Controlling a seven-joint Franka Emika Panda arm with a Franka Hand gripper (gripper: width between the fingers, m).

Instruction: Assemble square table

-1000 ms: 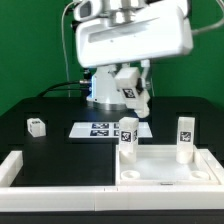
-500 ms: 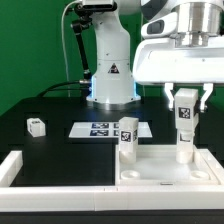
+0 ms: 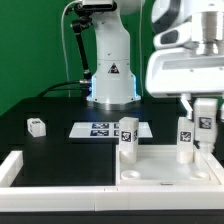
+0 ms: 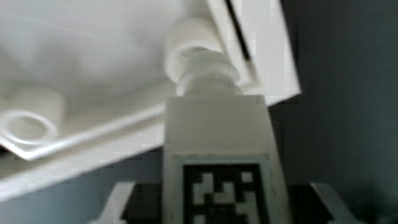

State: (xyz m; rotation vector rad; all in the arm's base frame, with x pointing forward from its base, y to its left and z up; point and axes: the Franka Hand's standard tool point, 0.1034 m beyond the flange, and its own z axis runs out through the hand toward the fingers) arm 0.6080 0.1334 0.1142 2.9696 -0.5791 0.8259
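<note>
Hand (image 3: 203, 132): closed partway on leg (image 3: 203, 120), held upright near slab (image 3: 160, 172) edge. Standing legs (image 3: 128, 136): two, seated in slab. Loose leg (image 3: 36, 126): on table (image 3: 50, 150).

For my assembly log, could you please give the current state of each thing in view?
gripper: shut on the held leg.
held leg: upright in the gripper; seating unclear.
standing leg at the exterior view's left: upright in the tabletop.
standing leg at the exterior view's right: upright in the tabletop.
loose leg: alone on the table.
tabletop: underside up.
</note>
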